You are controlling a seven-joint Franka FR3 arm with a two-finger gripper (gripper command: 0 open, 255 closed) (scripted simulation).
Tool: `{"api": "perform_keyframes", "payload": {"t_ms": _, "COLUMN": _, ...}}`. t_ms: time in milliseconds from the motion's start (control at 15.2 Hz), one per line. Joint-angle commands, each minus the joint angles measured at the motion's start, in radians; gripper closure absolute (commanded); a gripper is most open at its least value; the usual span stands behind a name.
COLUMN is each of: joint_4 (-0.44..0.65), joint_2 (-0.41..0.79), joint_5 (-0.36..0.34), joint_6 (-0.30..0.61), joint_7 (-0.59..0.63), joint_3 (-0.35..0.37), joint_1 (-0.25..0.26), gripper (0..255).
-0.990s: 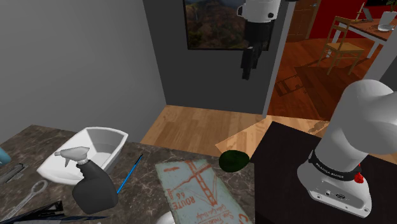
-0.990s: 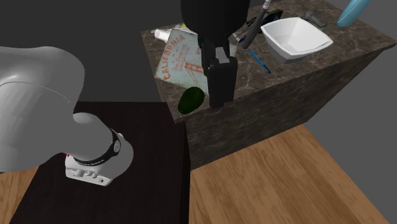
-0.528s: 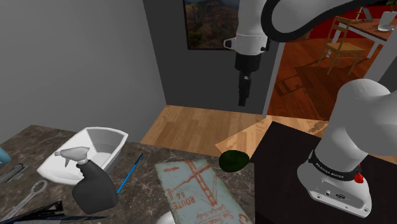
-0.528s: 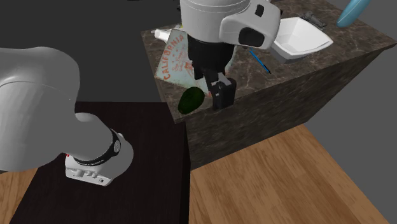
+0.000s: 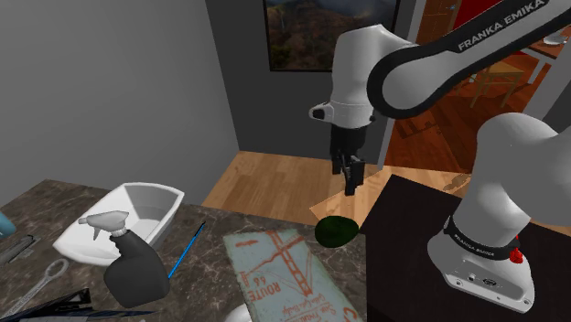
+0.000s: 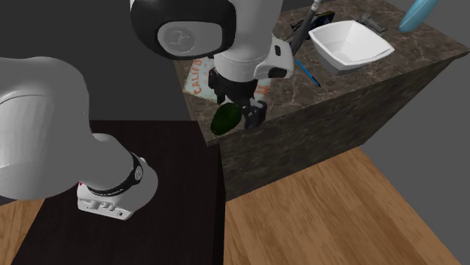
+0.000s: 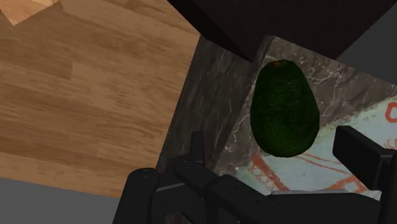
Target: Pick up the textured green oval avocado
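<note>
The dark green, bumpy oval avocado lies at the corner of the dark marble counter, beside the black stand. My black gripper hangs a short way above it and slightly toward the wooden floor. From the second exterior view the avocado sits at the counter's near corner with the gripper just beside it on that view's right. In the wrist view the avocado lies ahead of the gripper, whose fingers stand wide apart, open and touching nothing.
A pale blue sign plate with red lettering lies next to the avocado. Farther along the counter are a blue pen, a black spray bottle, a white basin and a wrench. Wooden floor lies below the counter edge.
The arm has dropped from high above down to just over the avocado, the gripper staying open. The avocado has not moved.
</note>
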Motion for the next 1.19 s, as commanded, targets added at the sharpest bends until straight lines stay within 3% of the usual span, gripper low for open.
{"api": "perform_keyframes", "payload": {"t_ms": 0, "joint_4": -0.034, "joint_2": 0.033, "joint_5": 0.025, "joint_6": 0.059, "joint_7": -0.075, "joint_3": -0.010, "joint_1": 0.051, "gripper": 0}}
{"api": "perform_keyframes", "payload": {"t_ms": 330, "joint_4": -0.102, "joint_2": 0.127, "joint_5": 0.093, "joint_6": 0.195, "joint_7": -0.253, "joint_3": -0.038, "joint_1": 0.174, "gripper": 0}}
{"api": "perform_keyframes", "payload": {"t_ms": 924, "joint_4": -0.127, "joint_2": 0.260, "joint_5": 0.151, "joint_6": 0.351, "joint_7": -0.312, "joint_3": -0.064, "joint_1": 0.215, "gripper": 0}}
{"api": "perform_keyframes", "payload": {"t_ms": 990, "joint_4": -0.128, "joint_2": 0.261, "joint_5": 0.152, "joint_6": 0.352, "joint_7": -0.312, "joint_3": -0.063, "joint_1": 0.216, "gripper": 255}}
{"api": "perform_keyframes", "payload": {"t_ms": 1122, "joint_4": -0.129, "joint_2": 0.258, "joint_5": 0.151, "joint_6": 0.351, "joint_7": -0.311, "joint_3": -0.063, "joint_1": 0.215, "gripper": 255}}
